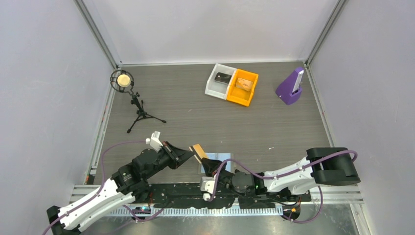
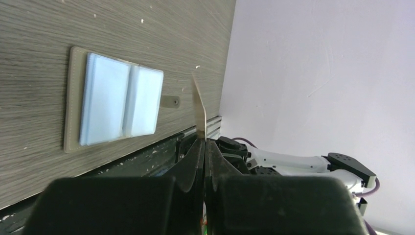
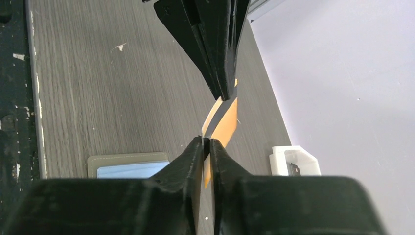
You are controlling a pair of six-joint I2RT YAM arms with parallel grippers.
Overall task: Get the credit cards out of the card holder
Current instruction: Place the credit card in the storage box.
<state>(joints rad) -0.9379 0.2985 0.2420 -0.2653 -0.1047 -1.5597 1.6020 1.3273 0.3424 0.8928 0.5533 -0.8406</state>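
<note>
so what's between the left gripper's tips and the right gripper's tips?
Only an orange card: the left gripper pinches one end, the right gripper the other. Clearest in the right wrist view.

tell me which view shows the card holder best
Left wrist: the card holder lies open on the table, both blue panels and its tab showing. Top external catches only a blue patch beside the right arm; right wrist shows just a thin strip.
</note>
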